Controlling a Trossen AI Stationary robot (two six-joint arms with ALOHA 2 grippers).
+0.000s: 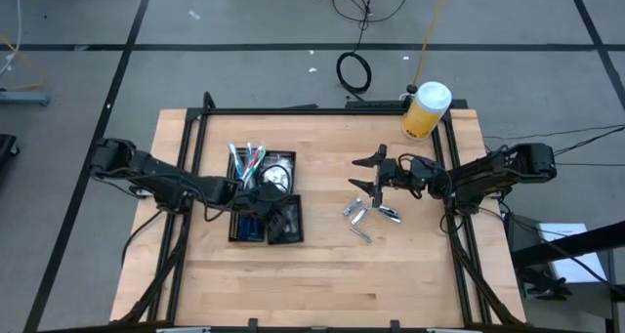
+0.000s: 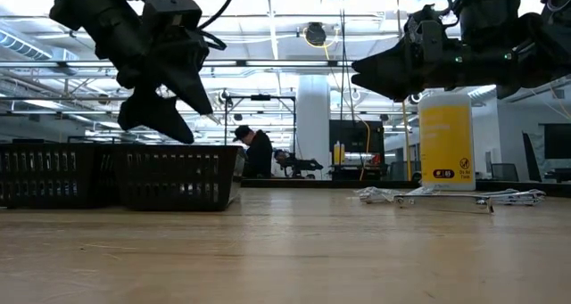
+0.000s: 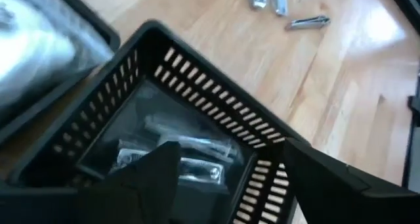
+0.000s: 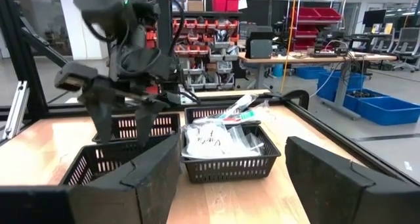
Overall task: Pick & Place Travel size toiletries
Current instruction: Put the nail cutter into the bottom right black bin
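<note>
Four black baskets sit left of centre. The far baskets hold white, green and pink sticks [image 1: 247,159] and white-clear packets [image 1: 279,175]; blue pieces [image 1: 250,227] lie in a near one. My left gripper [image 1: 266,202] hovers open above the baskets [image 3: 197,73], over the one holding silvery nail clippers. Several loose silvery nail clippers lie flat on the table right of the baskets [image 2: 446,195]. My right gripper [image 1: 367,175] hangs open above the table just beyond them [image 2: 361,72], its fingers [image 4: 151,175] pointing toward the baskets [image 4: 223,161].
A big yellow jar with a white lid [image 1: 426,110] stands at the far right corner [image 2: 446,136]. A black frame rail [image 1: 293,109] runs along the table's far edge and sides. Bare wood [image 1: 322,284] stretches along the near side. A person [image 2: 257,152] shows far behind.
</note>
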